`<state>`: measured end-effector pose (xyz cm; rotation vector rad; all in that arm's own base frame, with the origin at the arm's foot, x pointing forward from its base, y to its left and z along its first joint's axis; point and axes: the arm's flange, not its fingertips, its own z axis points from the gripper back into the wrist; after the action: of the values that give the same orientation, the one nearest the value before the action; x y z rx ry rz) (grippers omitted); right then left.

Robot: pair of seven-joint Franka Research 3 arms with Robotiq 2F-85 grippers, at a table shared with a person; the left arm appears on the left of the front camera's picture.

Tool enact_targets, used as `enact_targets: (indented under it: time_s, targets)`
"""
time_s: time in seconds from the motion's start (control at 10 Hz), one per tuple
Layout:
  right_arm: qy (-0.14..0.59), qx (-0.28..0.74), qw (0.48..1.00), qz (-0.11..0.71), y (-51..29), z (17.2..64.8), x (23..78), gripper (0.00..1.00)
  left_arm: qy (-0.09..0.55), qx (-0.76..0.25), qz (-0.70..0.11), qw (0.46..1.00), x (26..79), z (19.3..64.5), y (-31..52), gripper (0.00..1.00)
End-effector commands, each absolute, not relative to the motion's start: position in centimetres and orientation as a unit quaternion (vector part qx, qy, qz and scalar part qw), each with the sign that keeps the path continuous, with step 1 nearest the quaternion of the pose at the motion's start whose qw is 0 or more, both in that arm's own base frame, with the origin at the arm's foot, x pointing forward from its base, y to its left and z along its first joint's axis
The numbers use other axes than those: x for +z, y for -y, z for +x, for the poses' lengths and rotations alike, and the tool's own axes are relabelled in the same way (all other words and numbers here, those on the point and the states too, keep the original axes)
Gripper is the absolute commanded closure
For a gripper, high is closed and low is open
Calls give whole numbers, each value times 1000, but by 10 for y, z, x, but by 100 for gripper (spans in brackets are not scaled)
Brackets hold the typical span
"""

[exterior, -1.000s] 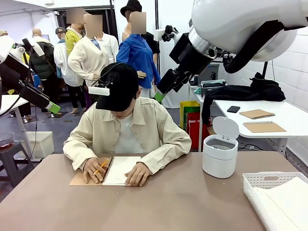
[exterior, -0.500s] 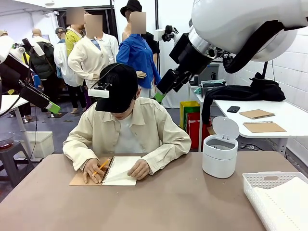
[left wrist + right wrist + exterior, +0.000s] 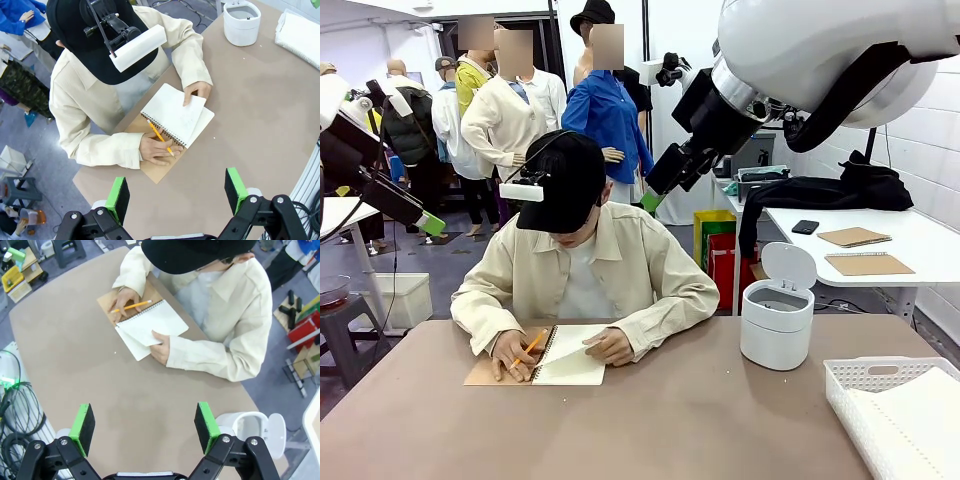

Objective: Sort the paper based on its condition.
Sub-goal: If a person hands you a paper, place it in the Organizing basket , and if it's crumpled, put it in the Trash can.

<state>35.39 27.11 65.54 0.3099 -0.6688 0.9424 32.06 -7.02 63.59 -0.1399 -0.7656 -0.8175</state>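
Barely begun: we hover both arms above the brown table (image 3: pixel 670 420), nothing sorted by us yet.
Our left gripper (image 3: pixel 177 192) and right gripper (image 3: pixel 145 426) hang spread and empty. The person's hand (image 3: pixel 197 92) holds a thin white paper sheet (image 3: pixel 172 107) still bound in the brown-covered spiral notebook (image 3: pixel 157 172); other white sheets (image 3: pixel 920 420) lie in the white slotted plastic basket (image 3: pixel 865 378).

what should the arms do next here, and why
Probably hold both arms back: the left gripper and right gripper hang open above the table, while the person's hand lifts a page of the spiral notebook, so that page is not free yet.
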Motion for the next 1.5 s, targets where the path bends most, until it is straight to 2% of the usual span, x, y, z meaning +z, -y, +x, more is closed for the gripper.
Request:
enact_targets:
  time_s: [0.0,1.4]
  targets:
    - [314,444,826,146,-271,354,655,0,363,-389,-64,844,636,321,69,0]
    - [314,444,826,146,-271,354,655,0,363,-389,-64,844,636,321,69,0]
